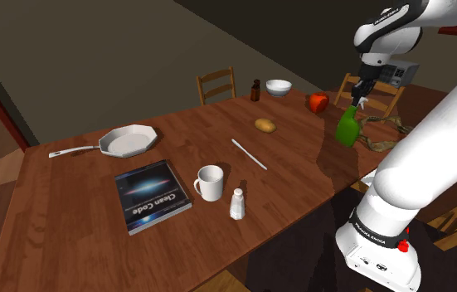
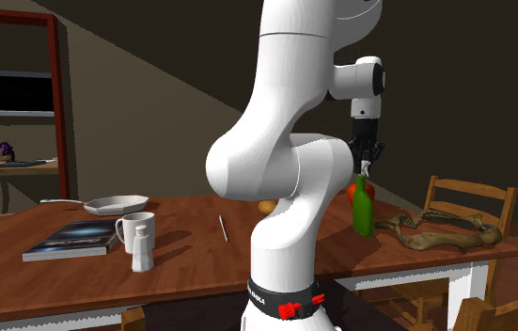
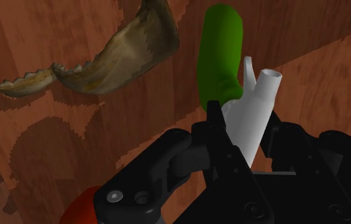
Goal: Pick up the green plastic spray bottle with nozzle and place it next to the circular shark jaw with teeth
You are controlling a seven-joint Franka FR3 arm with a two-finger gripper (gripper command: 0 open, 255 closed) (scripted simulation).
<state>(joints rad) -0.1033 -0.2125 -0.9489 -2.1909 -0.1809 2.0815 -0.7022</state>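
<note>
Your gripper (image 1: 359,93) is clamped on the bottle's (image 1: 348,128) white nozzle. The bottle hangs green body down over the table (image 1: 69,224), near the jaw (image 1: 381,133).

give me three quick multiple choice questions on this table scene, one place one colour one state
1. Where is the spray bottle? A in the pan; B in the gripper, near the jaw; C on the book.
2. The mug's colour? A white; B red; C green.
3. The gripper is: A open; B shut on nothing; C shut on the bottle's nozzle.
B, it hangs from the fingers beside the jaw; A, it is plainly white; C, the fingers clasp the white nozzle.
</note>
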